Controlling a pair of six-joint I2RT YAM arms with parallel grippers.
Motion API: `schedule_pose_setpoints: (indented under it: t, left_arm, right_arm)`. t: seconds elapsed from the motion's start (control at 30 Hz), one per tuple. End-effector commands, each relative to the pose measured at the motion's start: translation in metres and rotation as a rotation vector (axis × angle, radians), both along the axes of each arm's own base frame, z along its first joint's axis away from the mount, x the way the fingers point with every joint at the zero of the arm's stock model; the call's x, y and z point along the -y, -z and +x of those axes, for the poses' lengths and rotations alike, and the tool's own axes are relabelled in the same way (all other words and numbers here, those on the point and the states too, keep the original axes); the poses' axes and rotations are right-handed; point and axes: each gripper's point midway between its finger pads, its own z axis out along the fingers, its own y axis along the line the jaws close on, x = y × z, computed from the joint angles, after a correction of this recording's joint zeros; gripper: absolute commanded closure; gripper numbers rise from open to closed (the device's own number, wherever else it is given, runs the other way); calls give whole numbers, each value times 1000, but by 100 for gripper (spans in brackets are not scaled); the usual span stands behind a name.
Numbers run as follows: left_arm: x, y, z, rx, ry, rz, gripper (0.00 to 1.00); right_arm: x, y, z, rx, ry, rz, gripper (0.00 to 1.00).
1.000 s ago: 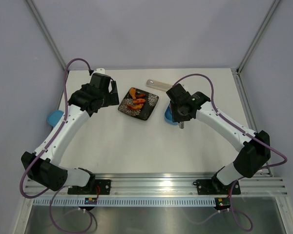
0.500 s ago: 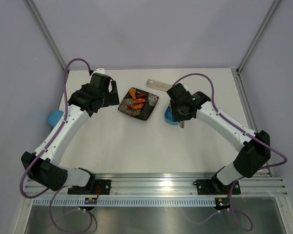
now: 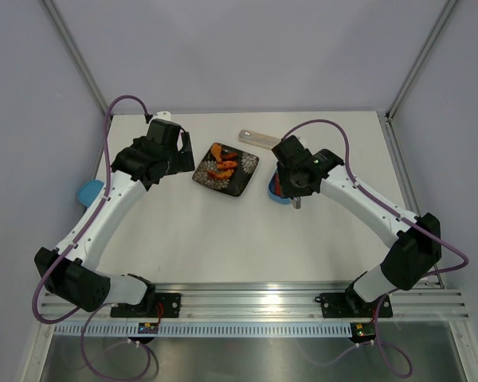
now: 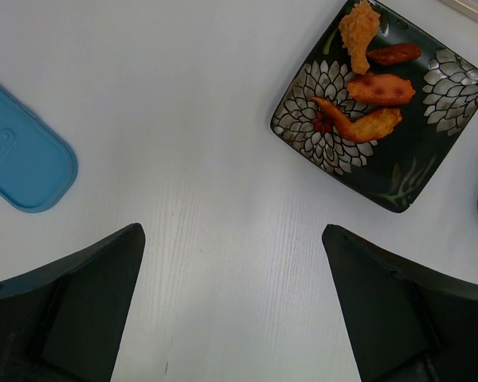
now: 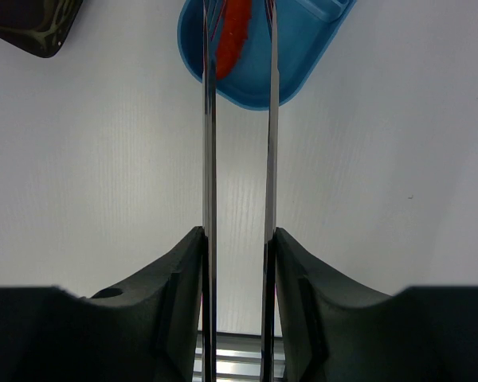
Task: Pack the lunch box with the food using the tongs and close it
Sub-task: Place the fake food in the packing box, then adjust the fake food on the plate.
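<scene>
My right gripper (image 5: 237, 235) is shut on the silver tongs (image 5: 209, 159), one finger pressed against each arm. The tongs' arms stand a little apart and reach over the light-blue lunch box (image 5: 303, 56). A red piece of food (image 5: 233, 32) lies in the box between the tips. More orange food (image 4: 370, 87) sits on the black patterned plate (image 4: 398, 171). In the top view the right gripper (image 3: 296, 189) covers most of the lunch box (image 3: 276, 194). The left gripper (image 4: 231, 231) hangs open over bare table, between the plate and the blue lid (image 4: 20, 155).
A long translucent case (image 3: 259, 139) lies behind the plate (image 3: 239, 181) near the table's back. The blue lid (image 3: 89, 191) rests at the left table edge, half under the left arm. A frame post stands at each back corner.
</scene>
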Motion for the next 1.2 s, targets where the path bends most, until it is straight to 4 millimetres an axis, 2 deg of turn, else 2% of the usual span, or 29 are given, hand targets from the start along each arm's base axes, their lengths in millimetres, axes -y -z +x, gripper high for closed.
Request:
schedule_pose_setpoints:
  t: [0.0, 0.37, 0.5, 0.63, 0.7, 0.73, 0.8, 0.83, 0.9, 0.93, 0.97, 1.03, 1.07, 1.13, 1.17]
  left_arm:
    - [2, -13, 7, 59, -7, -33, 1]
    - [2, -12, 7, 60, -7, -33, 1]
    - [3, -12, 7, 64, -20, -42, 1]
    - [2, -13, 5, 67, -29, -54, 1]
    - [0, -13, 4, 69, -34, -53, 1]
    - [0, -12, 4, 67, -37, -51, 1]
    - [-1, -11, 3, 62, -39, -49, 1]
    - [-1, -12, 3, 64, -40, -48, 1]
    - [-2, -13, 2, 64, -45, -46, 1]
    - [-2, -13, 3, 66, -47, -49, 1]
    - [-1, -13, 3, 66, -44, -50, 1]
    - [0, -12, 3, 63, -43, -53, 1]
    - [0, -13, 3, 64, -43, -54, 1]
    - [-1, -14, 4, 65, -48, -50, 1]
    - [-1, -14, 4, 69, -51, -50, 1]
  right_arm:
    - [1, -21, 15, 76, 13, 8, 55]
    - [-7, -43, 22, 114, 1, 43, 58]
    - [-24, -55, 27, 123, -26, 113, 59]
    - [-55, -67, 33, 131, -87, 184, 59]
    - [-67, -60, 37, 112, -109, 188, 59]
    - [-76, -66, 38, 116, -131, 206, 59]
    - [-88, -58, 39, 92, -167, 203, 58]
    - [-92, -62, 41, 97, -178, 209, 58]
    - [-96, -52, 45, 67, -191, 189, 57]
    - [-100, -56, 47, 73, -211, 192, 57]
    - [-103, -46, 49, 46, -218, 173, 57]
    - [-109, -48, 54, 48, -240, 174, 57]
    - [-112, -39, 57, 28, -245, 162, 57]
    - [-117, -37, 61, 30, -253, 168, 57]
    - [-120, -29, 64, 18, -254, 161, 56]
